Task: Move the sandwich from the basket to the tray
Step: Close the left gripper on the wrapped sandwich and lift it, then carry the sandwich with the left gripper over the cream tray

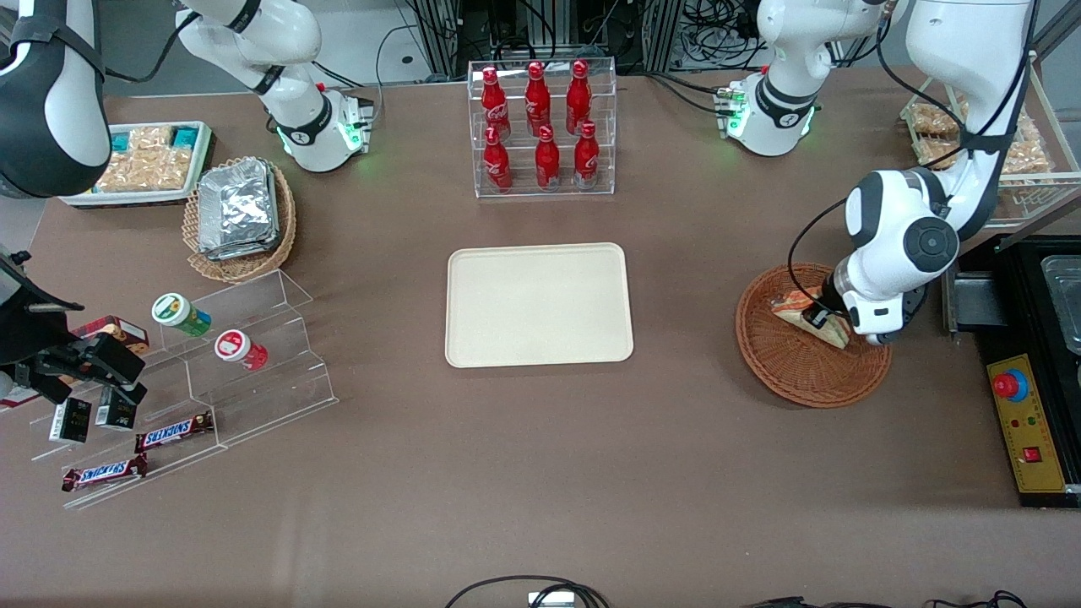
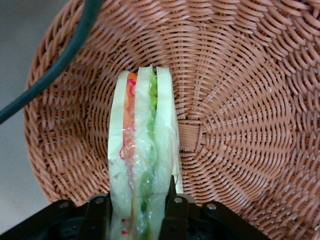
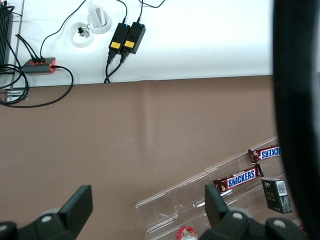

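Inside the round reddish-brown wicker basket (image 1: pixel 802 367), the left gripper (image 2: pixel 136 212) clamps the triangular white-bread sandwich (image 2: pixel 141 165), fingers (image 2: pixel 174 212) pressed on both faces

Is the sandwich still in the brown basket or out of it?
Still in. The sandwich stands on edge over the basket weave, with the gripper shut on it.

Round reddish-brown woven wicker basket (image 2: pixel 235 100): coarse, ribbed weave, matt. Triangular white-bread sandwich (image 2: pixel 142 150): wrapped in clear, glossy plastic film, pressed on both sides by the black matt pincer (image 2: pixel 137 215). Flat cream-beige rectangular tray (image 1: pixel 538 305), at 9 o'clock from the basket: smooth, matt. Brown table (image 1: pixel 540 473): matt cloth-like covering.
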